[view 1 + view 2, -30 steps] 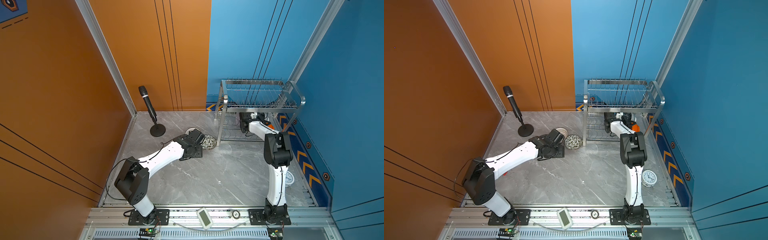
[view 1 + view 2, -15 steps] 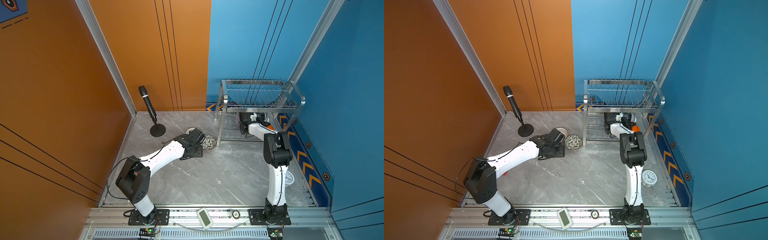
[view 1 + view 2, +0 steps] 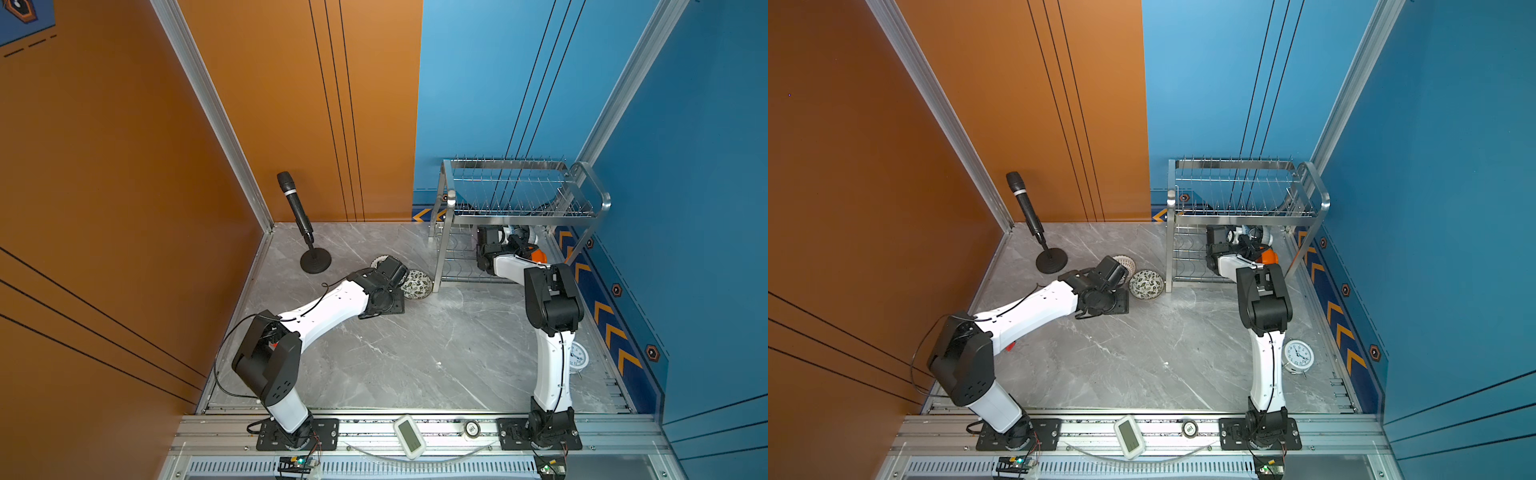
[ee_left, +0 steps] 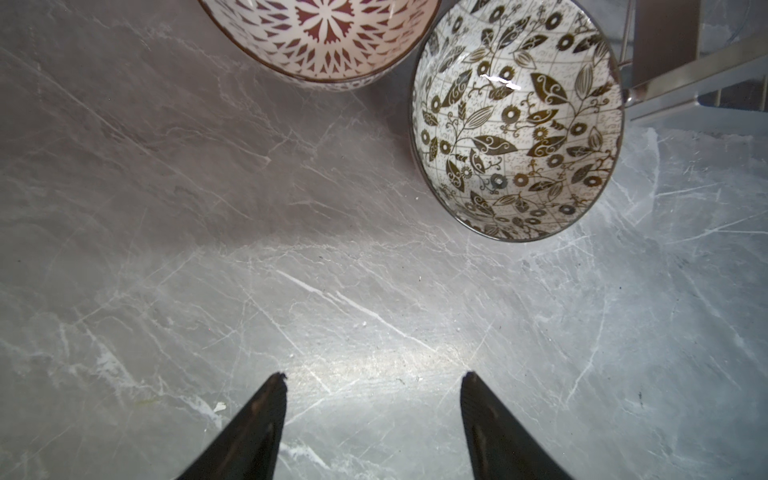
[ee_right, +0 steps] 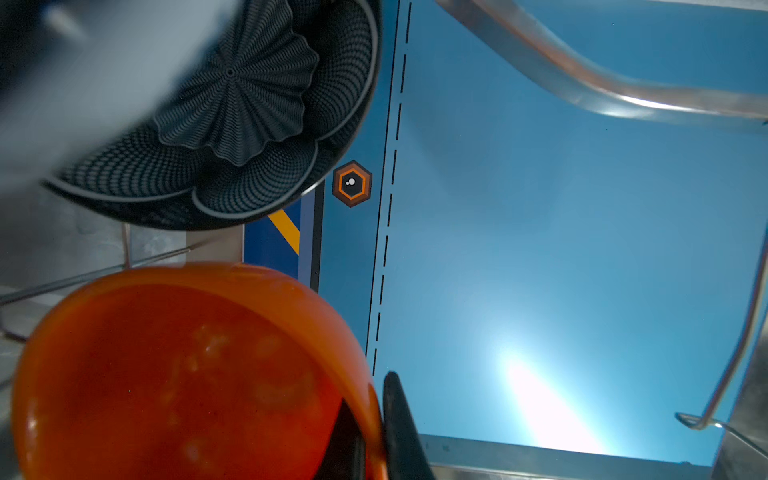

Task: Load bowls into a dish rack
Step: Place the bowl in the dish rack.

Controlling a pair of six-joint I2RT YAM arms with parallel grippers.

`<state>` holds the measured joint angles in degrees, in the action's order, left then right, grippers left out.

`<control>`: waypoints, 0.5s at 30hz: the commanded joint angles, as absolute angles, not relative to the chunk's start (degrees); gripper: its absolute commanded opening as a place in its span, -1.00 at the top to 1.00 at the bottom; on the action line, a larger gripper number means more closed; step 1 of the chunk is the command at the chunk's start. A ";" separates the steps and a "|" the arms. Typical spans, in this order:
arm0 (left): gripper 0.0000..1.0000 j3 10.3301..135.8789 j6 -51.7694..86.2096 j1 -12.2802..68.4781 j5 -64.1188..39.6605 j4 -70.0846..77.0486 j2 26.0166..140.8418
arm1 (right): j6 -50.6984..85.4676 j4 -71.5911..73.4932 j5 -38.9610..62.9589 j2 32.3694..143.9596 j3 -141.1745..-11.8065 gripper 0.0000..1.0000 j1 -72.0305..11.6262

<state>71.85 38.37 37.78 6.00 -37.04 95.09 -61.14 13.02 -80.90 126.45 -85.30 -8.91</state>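
Note:
The steel dish rack (image 3: 519, 208) (image 3: 1241, 199) stands at the back right. My right gripper (image 5: 370, 399) reaches into its lower tier, shut on the rim of the orange bowl (image 5: 166, 374) (image 3: 539, 254), one finger inside and one outside. A dark blue petal-shaped bowl (image 5: 232, 104) stands on edge just beyond it. My left gripper (image 4: 374, 376) hangs open over bare table. Ahead of it lie the black-and-white leaf-patterned bowl (image 4: 515, 124) (image 3: 1146, 284), against the rack's leg, and the white lattice-patterned bowl (image 4: 320, 37) (image 3: 1126, 262).
A microphone on a round stand (image 3: 303, 224) stands at the back left. An alarm clock (image 3: 1298, 355) lies by the right arm's base. A white timer (image 3: 409, 436) rests on the front rail. Orange and blue walls close in three sides.

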 commanded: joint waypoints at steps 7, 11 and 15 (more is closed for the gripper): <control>-0.36 72.96 36.56 36.96 4.95 -37.80 96.04 | -68.62 22.32 -81.64 127.44 -84.02 1.00 -8.61; -0.36 73.02 36.22 36.64 4.64 -37.79 96.08 | -70.07 23.59 -81.82 126.99 -83.72 1.00 -8.71; -0.36 72.78 35.90 36.49 4.57 -37.63 96.02 | -74.04 28.18 -82.02 126.79 -82.12 1.00 -8.96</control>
<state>71.85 37.04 37.06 5.74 -37.01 95.44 -70.67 23.22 -80.90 126.98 -83.35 -8.88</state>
